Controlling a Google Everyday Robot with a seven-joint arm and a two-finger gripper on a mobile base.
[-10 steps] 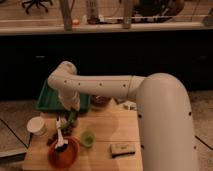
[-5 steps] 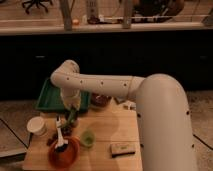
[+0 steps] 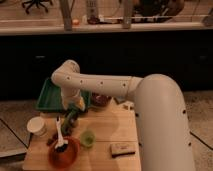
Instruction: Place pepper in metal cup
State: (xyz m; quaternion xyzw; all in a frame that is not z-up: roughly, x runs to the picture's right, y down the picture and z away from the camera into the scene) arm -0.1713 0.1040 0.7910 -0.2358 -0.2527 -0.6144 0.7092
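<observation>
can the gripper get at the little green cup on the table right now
Probably yes. The gripper hangs over the wooden table, just up and left of the green cup. Nothing stands between them; the orange bowl sits off to the cup's left.

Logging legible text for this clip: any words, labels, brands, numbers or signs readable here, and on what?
None can be read.
White cup, green cup, orange bowl, green tray: no print shows on any of them.
Arm: only dark dots, no lettering.
Flat item on the table: any marking is too blurred to read.
The pincer hangs over the table's left part, by the pepper; it bears no label.
</observation>
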